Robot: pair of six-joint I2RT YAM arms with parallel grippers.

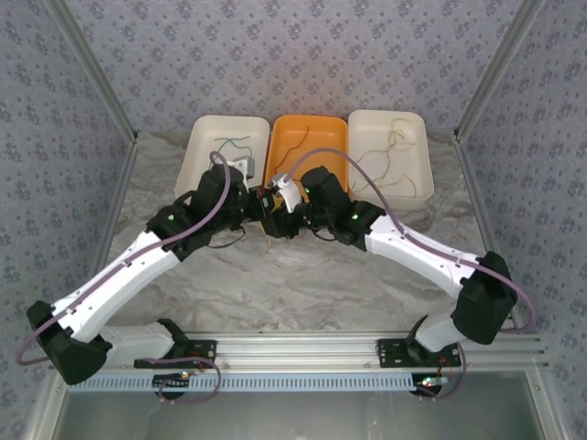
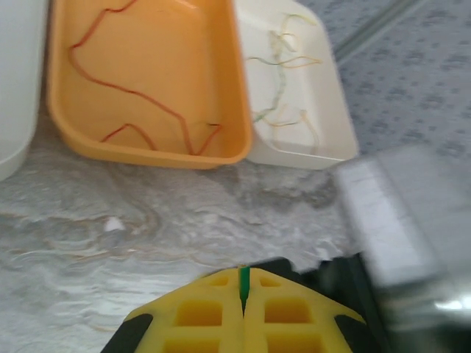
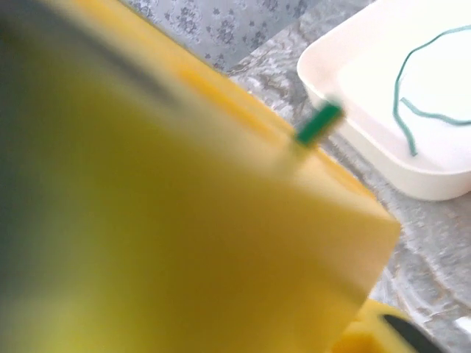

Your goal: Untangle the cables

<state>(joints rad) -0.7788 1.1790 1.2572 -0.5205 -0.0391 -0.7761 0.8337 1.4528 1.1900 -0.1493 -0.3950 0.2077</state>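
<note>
My left gripper [image 2: 243, 278] is shut on the green end of a cable [image 2: 243, 281], a short tip of which pokes out between the yellow fingers. In the right wrist view that same green tip [image 3: 318, 125] sticks out of a large blurred yellow finger [image 3: 184, 220] very close to the camera. Both grippers meet just in front of the orange tray [image 1: 335, 128]: left gripper [image 1: 260, 209], right gripper [image 1: 281, 203]. The right jaws are partly open. A red cable [image 2: 132, 92] lies in the orange tray.
A white tray [image 1: 204, 147] on the left holds a loose green cable [image 1: 235, 142], also visible from the right wrist as green cable [image 3: 419, 110]. The right white tray [image 1: 420, 160] holds tangled cream, yellow and green cables [image 2: 283, 88]. Patterned walls enclose the marbled table.
</note>
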